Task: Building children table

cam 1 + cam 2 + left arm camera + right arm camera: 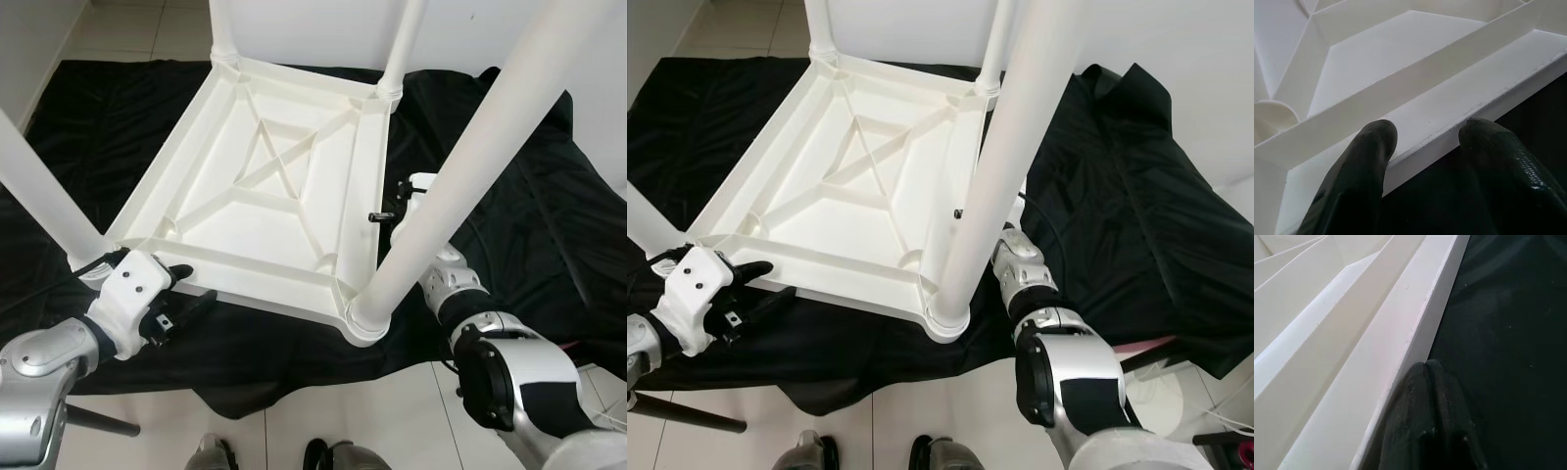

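The upside-down white plastic children's table sits on a black cloth, legs up. Left pincer is spread across its near rim; right pincer is clenched beside the right rim.

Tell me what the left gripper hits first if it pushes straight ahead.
Likely the table's rim. The left gripper is open with that white edge between its fingers, one over the rim, one over the black cloth. Contact is hard to judge.

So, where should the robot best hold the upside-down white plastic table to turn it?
Probably by the thin raised rim of the upside-down white plastic table, coming from outside over the black cloth. The left gripper already straddles that edge.
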